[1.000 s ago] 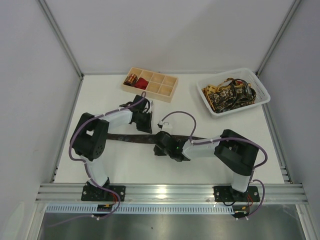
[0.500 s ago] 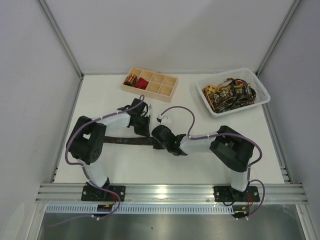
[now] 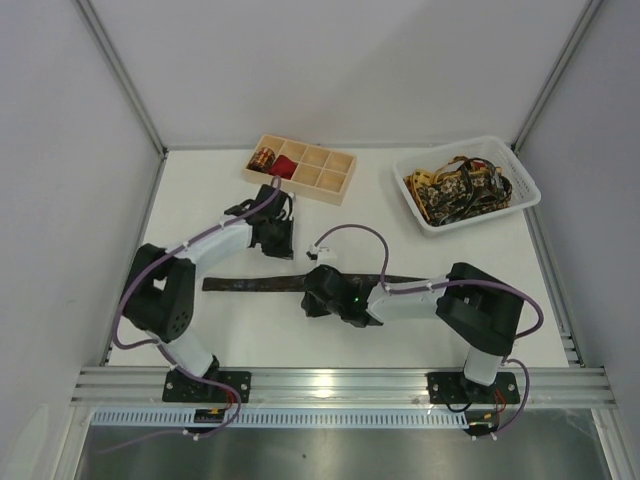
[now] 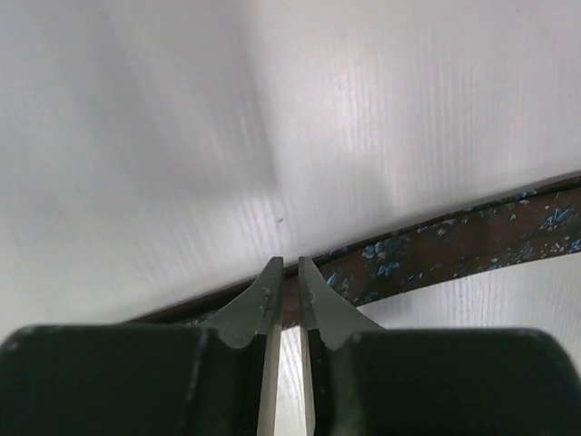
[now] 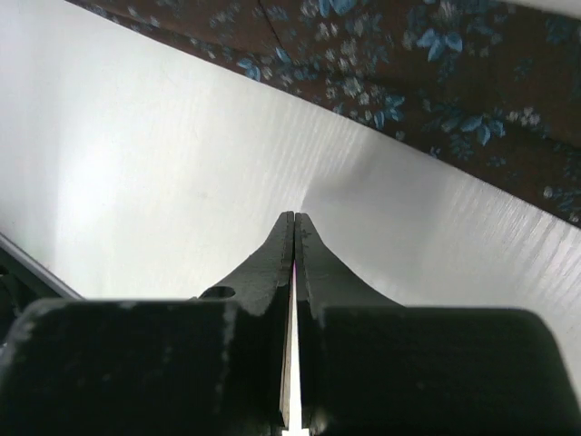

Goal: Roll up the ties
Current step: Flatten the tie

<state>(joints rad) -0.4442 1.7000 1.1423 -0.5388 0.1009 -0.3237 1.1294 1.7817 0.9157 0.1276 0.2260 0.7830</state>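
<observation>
We are looking at a dark brown tie (image 3: 258, 284) that is lying flat on the white table (image 3: 250, 325), stretching from left to right across the middle. The right arm is covering part of its length. Close up, the fabric is showing small blue flowers.

The left gripper (image 4: 286, 271) is sitting on the far side of the tie, between it and the wooden tray (image 3: 335, 182). Its fingers are standing slightly apart with a narrow slit between them, and they are pinching nothing. In the left wrist view the tie is running across just past the tips, and we cannot tell whether the tips are touching it.

The right gripper (image 5: 292, 222) is reaching leftward, low over the table, at the middle of the tie. Its fingers are pressing flat against each other and holding nothing. The tie is passing beyond the tips, not between them.

At the far edge, the tray is holding a gold-and-black coiled tie (image 3: 263, 158) in its far left compartment and a red tie (image 3: 286, 166) in the compartment beside it. At the far right, the white basket (image 3: 480, 215) is holding a tangle of gold-and-black ties (image 3: 455, 188)
</observation>
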